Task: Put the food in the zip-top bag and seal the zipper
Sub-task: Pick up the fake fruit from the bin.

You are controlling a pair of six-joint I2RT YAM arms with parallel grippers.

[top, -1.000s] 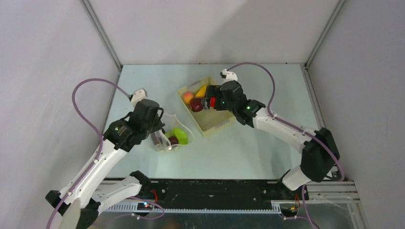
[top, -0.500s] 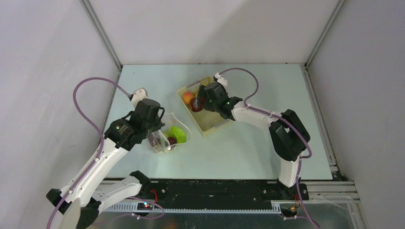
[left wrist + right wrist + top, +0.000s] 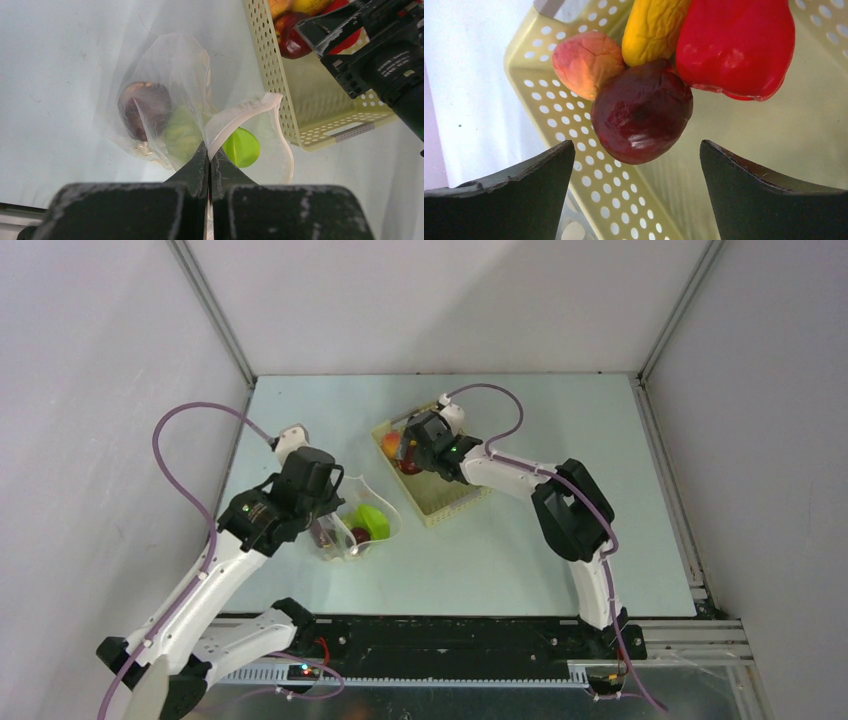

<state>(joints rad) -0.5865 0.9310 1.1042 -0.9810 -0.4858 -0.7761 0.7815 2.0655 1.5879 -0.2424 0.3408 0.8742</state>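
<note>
Two claws: one on the bag, one over the basket

Left claw [image 3: 209, 157] is pinched tight on the mouth edge of the zip-top bag [image 3: 167, 65]; jaws meet with only plastic between them; the zipper [image 3: 250, 106] curls up from the grip in a loop, so the mouth gapes. The bag lies on the desk [image 3: 500, 560] just beside the pale yellow basket [image 3: 270, 75], on its left in the overhead view. Inside the bag: a dark bagged apple [image 3: 145, 102], a pale green round piece [image 3: 181, 132] pressed against it, and a bright green piece [image 3: 241, 146] near the mouth.

Right claw [image 3: 635, 145] is spread wide and holds nothing; it hangs low over the far-left corner of the basket. In the wrist view a dark red apple [image 3: 641, 117] sits between the two fingers; no contact seen. Crowded against that apple: peach [image 3: 584, 62] on one side, yellow banana [image 3: 651, 27] behind, red pepper [image 3: 736, 45] on the other side; all four rest in the basket.
</note>
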